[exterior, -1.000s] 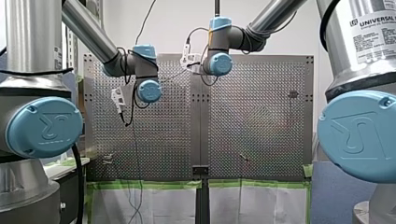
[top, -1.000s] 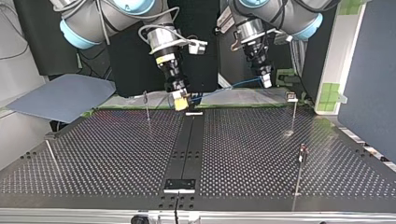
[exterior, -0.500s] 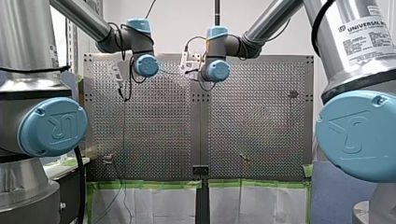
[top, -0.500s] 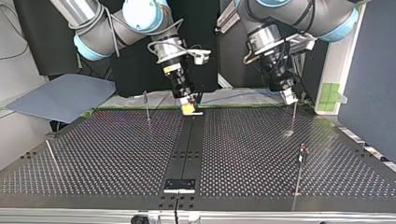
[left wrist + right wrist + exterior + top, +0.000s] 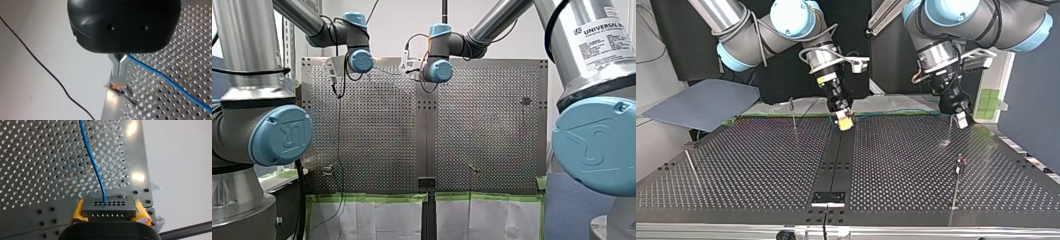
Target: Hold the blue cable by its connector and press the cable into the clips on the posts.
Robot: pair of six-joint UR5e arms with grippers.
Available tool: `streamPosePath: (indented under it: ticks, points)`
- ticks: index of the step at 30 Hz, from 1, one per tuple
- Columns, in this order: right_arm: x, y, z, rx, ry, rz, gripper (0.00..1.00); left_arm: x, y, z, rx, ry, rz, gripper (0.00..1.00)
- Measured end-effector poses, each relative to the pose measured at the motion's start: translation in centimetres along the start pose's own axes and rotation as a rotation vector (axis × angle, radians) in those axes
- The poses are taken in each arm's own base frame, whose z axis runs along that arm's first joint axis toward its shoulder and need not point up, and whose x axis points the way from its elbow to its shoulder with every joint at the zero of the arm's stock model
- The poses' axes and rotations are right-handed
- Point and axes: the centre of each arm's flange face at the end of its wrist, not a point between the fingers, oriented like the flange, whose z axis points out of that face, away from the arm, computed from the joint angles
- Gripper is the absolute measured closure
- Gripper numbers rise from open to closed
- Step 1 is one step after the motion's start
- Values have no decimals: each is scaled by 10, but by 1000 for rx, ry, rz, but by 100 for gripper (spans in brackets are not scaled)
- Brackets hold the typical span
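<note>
The blue cable (image 5: 96, 167) is showing as a thin, smooth, bright blue strand ending in a grey block connector (image 5: 108, 206) with rows of small holes. My right gripper (image 5: 108, 207) is clamping that connector between its yellow pads (image 5: 78, 212), with the cable leaving the block's face and running away over the perforated table (image 5: 37, 157). The left wrist view is showing what the others are not: my left gripper (image 5: 119, 66) is pinching the cable between its metal fingers (image 5: 115, 67), just short of an orange clip (image 5: 114, 87) on a post. From there the strand is slanting off across the holes. Only the top view is giving the whole span (image 5: 901, 113). There the cable is lying nearly level along the table's far edge, its long axis running across the view. Its connector end is pointing toward the middle and its other held point is at the view's right. In the front view the wrists are hiding both grippers.
</note>
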Motion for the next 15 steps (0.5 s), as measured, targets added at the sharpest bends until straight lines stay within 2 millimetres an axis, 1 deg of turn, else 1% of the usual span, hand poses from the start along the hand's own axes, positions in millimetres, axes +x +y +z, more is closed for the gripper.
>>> streamPosePath:
  ticks: [5,9,15]
  points:
    - [14,-9,6,13,20,3,100,3,12,12,-2,30,26,100]
    - [24,-14,10,21,32,7,100,4,18,24,-3,41,31,100]
    - [38,-19,16,26,46,9,100,0,21,50,0,33,14,100]
